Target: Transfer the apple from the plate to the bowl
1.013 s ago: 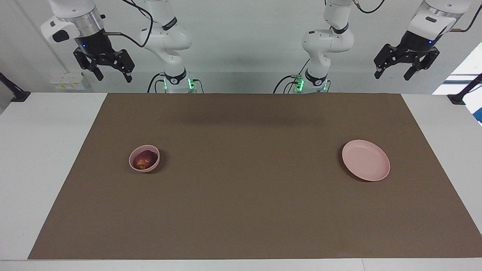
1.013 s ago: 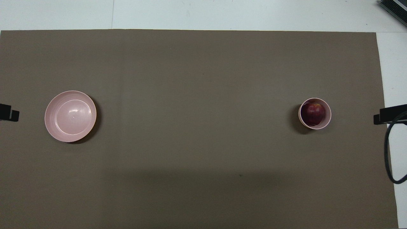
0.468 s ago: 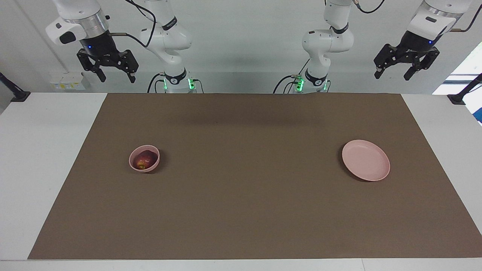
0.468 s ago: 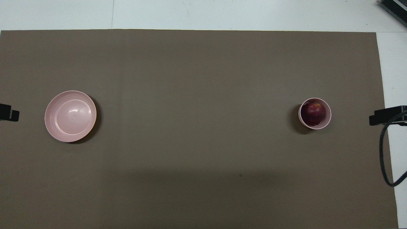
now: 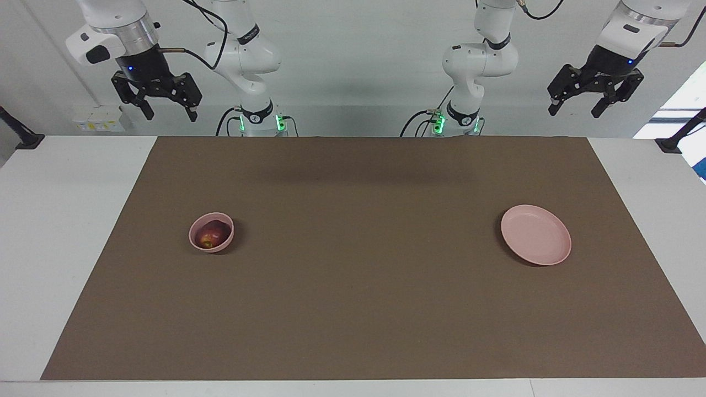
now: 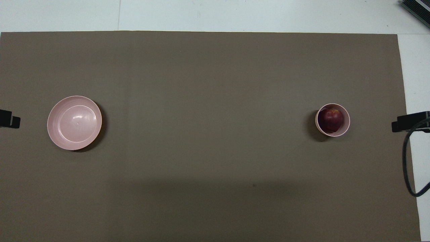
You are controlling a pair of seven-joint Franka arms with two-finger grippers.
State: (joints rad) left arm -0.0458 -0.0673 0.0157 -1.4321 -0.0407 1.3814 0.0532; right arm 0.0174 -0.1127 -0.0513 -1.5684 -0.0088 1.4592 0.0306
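The right gripper (image 5: 164, 107) hangs high above the right arm's end of the table, its jaws spread and holding nothing, over the brown mat (image 5: 353, 309), about midway between its front and back edges. Behind it, a small white socket box (image 5: 98, 119) sits against the wall, and a black clamp foot (image 5: 25, 138) stands at the table's corner. Next comes the pale pink bowl (image 5: 212, 232), standing upright on the mat toward the right arm's end. The dark red apple (image 5: 212, 234) lies inside the bowl, its yellowish patch turned toward the facing camera. Nothing stands beside the bowl; bare mat surrounds it on every side.

The middle of the mat is open, crossed only by a soft shadow near the robots' edge, where the two arm bases (image 5: 259, 118) stand with green lights lit.

Toward the left arm's end lies the wide pale pink plate (image 5: 536, 234), flat on the mat with nothing on it, well apart from the bowl and about as far from the robots. It sits well inside the mat's edges. The left gripper (image 5: 578, 106) waits high above the left arm's end, over the mat about level with the plate, jaws spread and empty. Another black clamp foot (image 5: 670, 144) stands on the white tabletop at that end.
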